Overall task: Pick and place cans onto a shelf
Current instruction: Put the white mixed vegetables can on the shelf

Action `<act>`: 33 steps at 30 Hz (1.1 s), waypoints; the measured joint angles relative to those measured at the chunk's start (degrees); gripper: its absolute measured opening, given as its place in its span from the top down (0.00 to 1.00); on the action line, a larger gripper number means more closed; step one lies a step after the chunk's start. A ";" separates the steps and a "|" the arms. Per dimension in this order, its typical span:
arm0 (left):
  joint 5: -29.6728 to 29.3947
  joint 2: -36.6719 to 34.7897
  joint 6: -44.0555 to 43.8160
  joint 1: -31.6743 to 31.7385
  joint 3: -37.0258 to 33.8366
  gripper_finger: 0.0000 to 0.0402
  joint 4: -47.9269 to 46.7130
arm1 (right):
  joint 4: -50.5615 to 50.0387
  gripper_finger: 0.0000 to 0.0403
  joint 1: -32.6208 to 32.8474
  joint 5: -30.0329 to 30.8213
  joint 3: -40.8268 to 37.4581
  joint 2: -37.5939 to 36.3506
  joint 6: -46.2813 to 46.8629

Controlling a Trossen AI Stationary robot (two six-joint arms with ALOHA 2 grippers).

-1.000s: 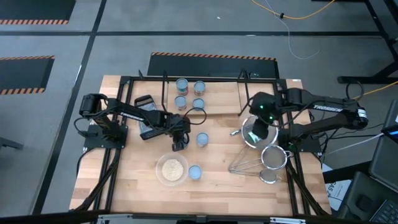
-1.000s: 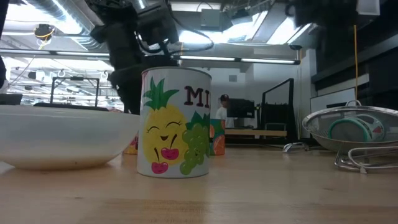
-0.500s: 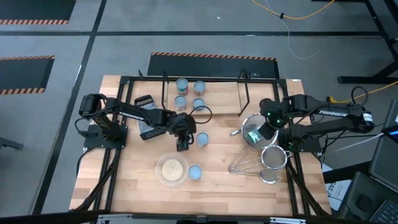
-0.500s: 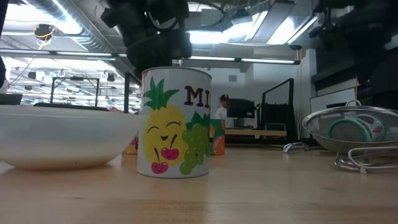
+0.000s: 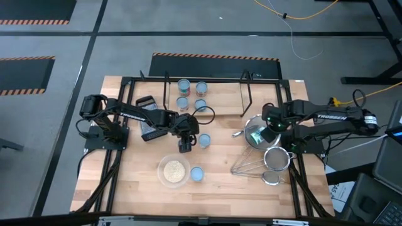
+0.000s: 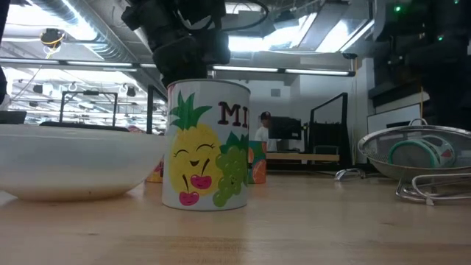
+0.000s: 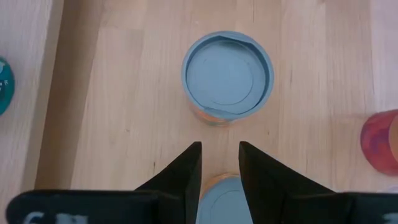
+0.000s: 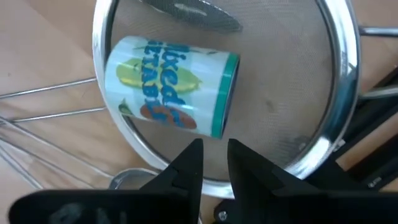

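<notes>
Several cans stand on the shelf [image 5: 223,100] at the far side, one of them at its left end [image 5: 183,85]. A loose can [image 5: 204,140] stands on the table; it also shows in the left wrist view [image 7: 227,78]. My left gripper [image 5: 184,147] points down just left of it, fingers close together [image 7: 221,155]. Another can's top [image 7: 219,199] shows through the gap, below the fingers. A further can [image 5: 196,174] stands beside the bowl. My right gripper [image 5: 267,130] is part open over a strainer in which a can [image 8: 171,84] lies on its side. My left gripper stands with its fingers over a can's top [image 7: 219,186], pointing down. The fingers hide most of that can, and I cannot tell whether they touch it.
A clear bowl of pale grains [image 5: 174,171] stands near the front, and it fills the left of the low view [image 6: 73,162]. The round strainer [image 5: 246,139] and smaller wire strainers [image 5: 273,160] lie at the right. A black flat object [image 5: 147,125] lies under the left arm.
My left gripper has gone a little toward the table's right edge, closer to the loose can. My right gripper has drawn back toward the table's right edge over the strainer. The can in the strainer has stayed where it was.
</notes>
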 joint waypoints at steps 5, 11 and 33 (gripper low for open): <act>0.00 0.00 0.02 0.00 0.00 0.75 0.00 | 2.44 0.81 -2.15 0.11 -1.70 0.00 -2.92; 0.00 0.00 0.00 0.00 0.02 0.75 0.02 | 4.09 0.81 -5.19 0.09 -3.19 0.00 -5.49; 0.00 0.00 0.00 0.00 0.03 0.75 0.02 | 7.61 0.81 -7.22 -1.46 -5.26 0.02 -7.15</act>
